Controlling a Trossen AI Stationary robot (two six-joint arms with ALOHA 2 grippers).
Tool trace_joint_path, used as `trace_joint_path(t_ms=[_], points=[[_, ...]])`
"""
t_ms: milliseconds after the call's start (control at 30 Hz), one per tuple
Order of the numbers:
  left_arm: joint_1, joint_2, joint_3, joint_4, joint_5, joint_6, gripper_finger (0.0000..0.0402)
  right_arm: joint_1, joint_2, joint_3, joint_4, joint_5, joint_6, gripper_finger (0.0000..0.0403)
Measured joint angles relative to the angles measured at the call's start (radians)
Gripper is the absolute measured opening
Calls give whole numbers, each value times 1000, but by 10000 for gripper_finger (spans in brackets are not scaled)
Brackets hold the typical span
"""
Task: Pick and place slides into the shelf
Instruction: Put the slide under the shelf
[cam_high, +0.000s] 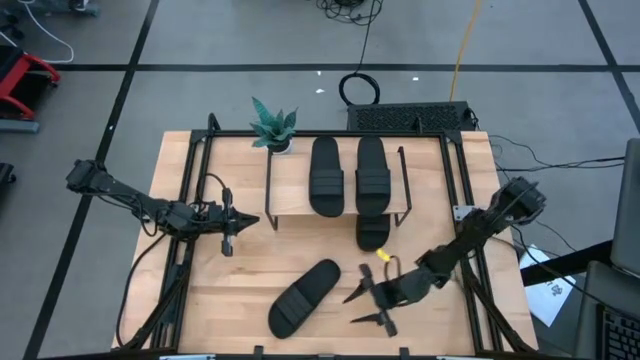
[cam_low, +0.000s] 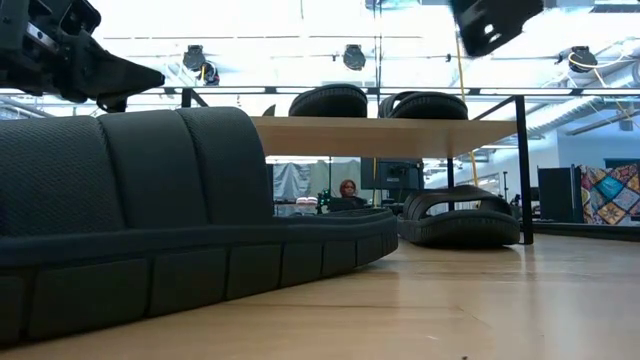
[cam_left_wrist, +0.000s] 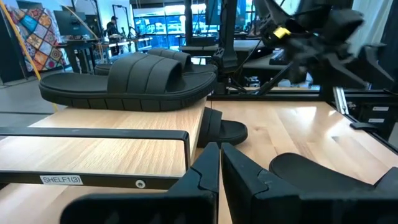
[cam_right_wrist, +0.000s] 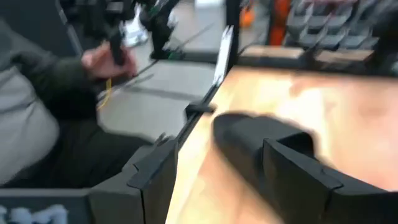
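Observation:
Two black slides (cam_high: 325, 177) (cam_high: 372, 172) lie side by side, soles down, on the shelf's light wood top board (cam_high: 290, 185). Another slide (cam_high: 372, 230) rests on the table under the shelf, its near end sticking out. A further slide (cam_high: 305, 297) lies slantwise on the table near the front edge. My right gripper (cam_high: 362, 306) hovers open just right of that slide, fingers pointing toward it (cam_right_wrist: 249, 137), touching nothing. My left gripper (cam_high: 228, 228) waits shut at the shelf's left side (cam_left_wrist: 219, 149).
A small potted plant (cam_high: 272, 127) stands at the shelf's far left corner. Black frame rails (cam_high: 190, 200) run along the table's sides. A person's sleeve and hand (cam_right_wrist: 99, 59) show beyond the table edge. Bare wood lies between the shelf and the near slide.

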Motion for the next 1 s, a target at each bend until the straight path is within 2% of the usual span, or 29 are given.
trace_joint_path(t_ms=[167,433,633,1000], points=[[0,0,0,0,0,0,17,-25,147,118,-36,-74,54,222],[0,0,0,30,7,-61,17,-81,312,227,-37,-69,122,222],[0,0,0,116,28,-51,17,-125,342,244,-41,-62,132,222],[-1,0,0,105,55,-61,17,-155,342,245,-84,-63,166,222]])
